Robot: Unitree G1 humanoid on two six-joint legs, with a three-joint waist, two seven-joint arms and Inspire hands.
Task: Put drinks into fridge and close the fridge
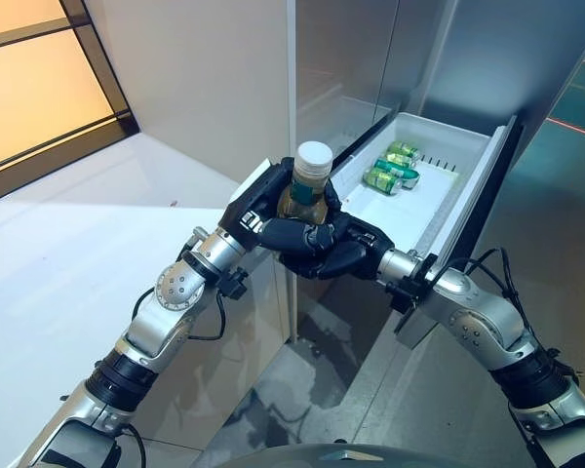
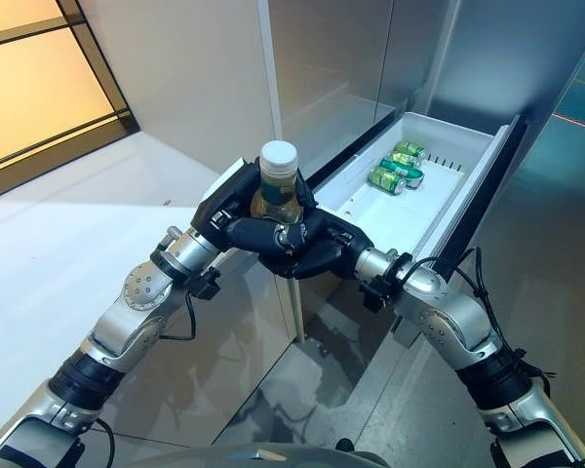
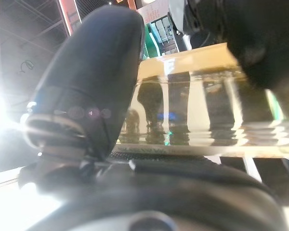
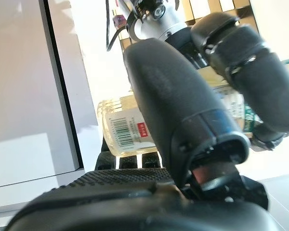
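Left eye view: I held the bottle (image 1: 307, 190) upright before the open fridge drawer (image 1: 455, 200), both my left hand (image 1: 258, 210) and right hand (image 1: 341, 249) curled round its body below the white cap (image 1: 314, 156). I judged it rigid, full and heavy, its clear wall slippery; mid-body suited best. Green cans (image 1: 392, 168) lay inside.

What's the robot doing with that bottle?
The robot is holding a drink bottle with a white cap upright, with both hands wrapped around it: the left robot hand and the right robot hand. The bottle is up in the air beside an open white fridge drawer. A few green cans already lie in the drawer's far end. The bottle is not in the drawer yet, and the drawer is open.
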